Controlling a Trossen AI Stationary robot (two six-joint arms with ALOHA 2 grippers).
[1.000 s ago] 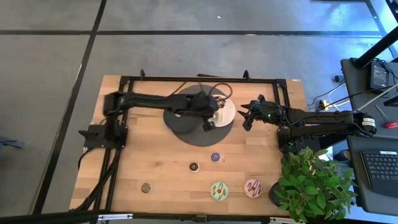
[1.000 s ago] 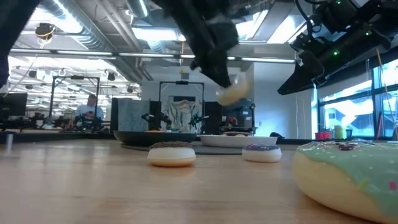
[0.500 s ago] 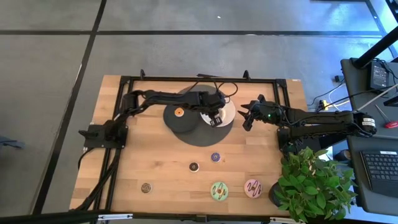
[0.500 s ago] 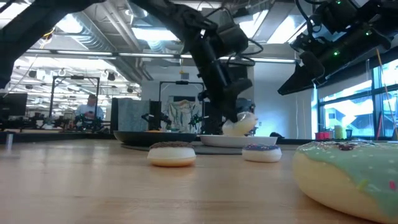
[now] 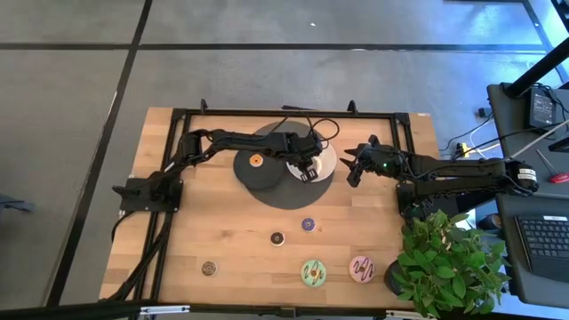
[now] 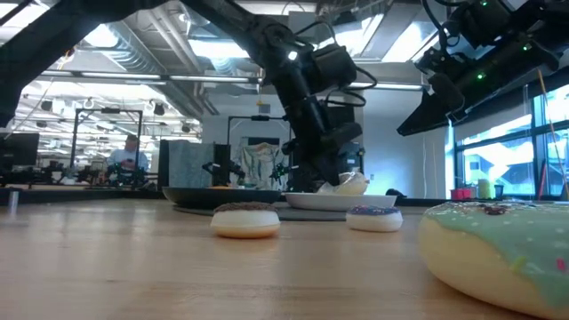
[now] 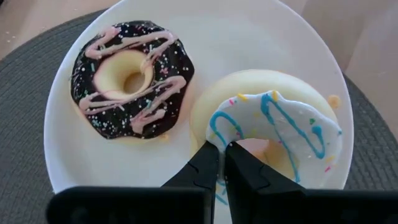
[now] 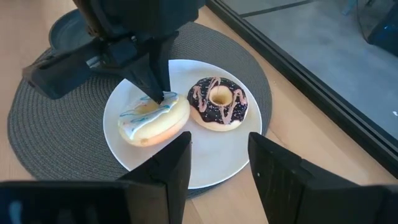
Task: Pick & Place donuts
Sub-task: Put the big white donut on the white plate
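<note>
A white-iced donut (image 7: 280, 118) with blue squiggles lies on the white plate (image 8: 217, 162), next to a chocolate-iced donut (image 7: 130, 78). My left gripper (image 7: 222, 149) is over the plate, shut on the white-iced donut (image 8: 152, 118). My right gripper (image 8: 219, 142) hovers open just right of the plate (image 5: 327, 153), touching nothing. An orange mini donut (image 5: 256, 160) sits on the black plate (image 5: 253, 175). Purple (image 5: 308, 224), brown (image 5: 277, 238), green (image 5: 313, 272) and pink (image 5: 361, 268) donuts lie on the bare wood nearer the front. My left gripper pinches the white-iced donut at the edge of its ring (image 7: 214, 134), where the icing ends, between its two nearly closed fingers (image 8: 160, 93). The fingers slant down onto it from the table's left. The donut sits slightly tilted (image 6: 348, 185) with its underside on the white plate.
Both plates stand on a round grey mat (image 5: 286, 194). Another small brown donut (image 5: 209, 268) lies near the front left. A potted plant (image 5: 449, 262) stands at the front right corner. A black frame (image 5: 284, 114) runs along the table's far edge.
My left gripper has gone down and a little toward the table's right with the white-iced donut, staying shut on it. The donut, which hung clear above the mat, now lies on the white plate. The arm has uncovered the black plate and its orange donut.
</note>
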